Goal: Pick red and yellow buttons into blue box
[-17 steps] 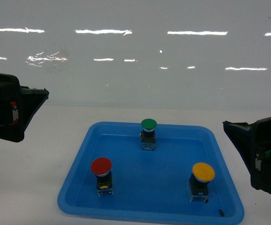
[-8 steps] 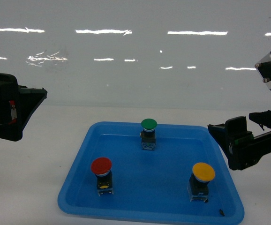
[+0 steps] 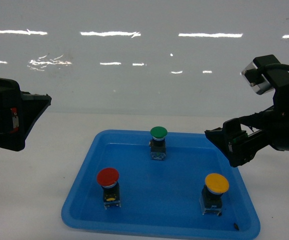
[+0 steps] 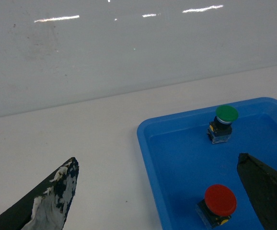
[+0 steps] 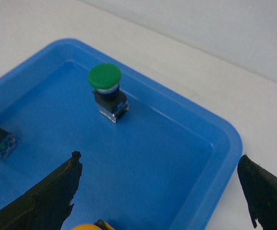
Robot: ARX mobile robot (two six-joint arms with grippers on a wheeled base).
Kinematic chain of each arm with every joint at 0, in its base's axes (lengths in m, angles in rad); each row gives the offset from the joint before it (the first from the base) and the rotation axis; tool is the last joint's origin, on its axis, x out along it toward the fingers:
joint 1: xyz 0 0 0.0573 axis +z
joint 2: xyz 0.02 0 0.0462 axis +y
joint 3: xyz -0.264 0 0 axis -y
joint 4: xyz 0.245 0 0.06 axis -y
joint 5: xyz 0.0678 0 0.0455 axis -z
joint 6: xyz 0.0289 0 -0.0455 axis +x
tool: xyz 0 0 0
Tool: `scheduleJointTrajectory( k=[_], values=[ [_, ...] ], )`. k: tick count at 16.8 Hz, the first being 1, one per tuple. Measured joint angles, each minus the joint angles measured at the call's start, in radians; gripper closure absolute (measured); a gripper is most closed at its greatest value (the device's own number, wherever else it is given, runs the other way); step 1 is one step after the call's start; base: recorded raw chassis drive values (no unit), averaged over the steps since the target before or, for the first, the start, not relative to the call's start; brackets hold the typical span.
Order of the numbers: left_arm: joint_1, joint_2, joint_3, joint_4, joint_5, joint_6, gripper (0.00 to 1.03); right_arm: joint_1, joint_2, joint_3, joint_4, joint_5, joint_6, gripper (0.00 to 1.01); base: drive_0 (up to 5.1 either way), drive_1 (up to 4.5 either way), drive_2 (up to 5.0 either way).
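The red button stands at the front left of the blue box, a shallow tray. The yellow button stands upright at its front right. My left gripper hangs open, left of the box and clear of it; in the left wrist view the left gripper spans the box's left rim, with the red button near its right finger. My right gripper is open over the box's right rim. Between the right gripper's fingers lies bare box floor, and the yellow button peeks in at the bottom edge.
A green button stands at the back middle of the box, also visible as the green button ahead of the right gripper. The box sits on a white tabletop with a glossy white wall behind.
The right arm has swung down and leftward from the right, bringing its open gripper over the box's right rim. Left gripper and all buttons have stayed put.
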Motion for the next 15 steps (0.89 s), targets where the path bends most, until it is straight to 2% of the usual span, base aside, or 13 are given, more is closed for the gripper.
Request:
scheduleJointTrajectory(
  k=[1,2,4,8,10,15],
  values=[
    [0.0,0.0,0.0,0.0,0.0,0.0,0.05,0.0,0.023,0.018,-0.03,0.0,-0.02,0.03,0.0,0.0,0.0],
    [0.0,0.0,0.0,0.0,0.0,0.0,0.05,0.001,0.035,0.027,-0.053,0.009,-0.025,0.03,0.0,0.0,0.0],
    [0.0,0.0,0.0,0.0,0.0,0.0,0.05,0.014,0.038,0.05,-0.086,0.039,-0.019,0.03,0.0,0.0,0.0],
    [0.0,0.0,0.0,0.0,0.0,0.0,0.05,0.058,0.04,0.086,-0.118,0.045,0.064,0.03,0.0,0.0,0.0],
    [0.0,0.0,0.0,0.0,0.0,0.0,0.05,0.076,0.044,0.09,-0.124,0.053,0.074,0.03,0.0,0.0,0.0],
    [0.0,0.0,0.0,0.0,0.0,0.0,0.05,0.147,0.055,0.093,-0.126,0.121,0.073,0.03,0.0,0.0,0.0]
  ],
)
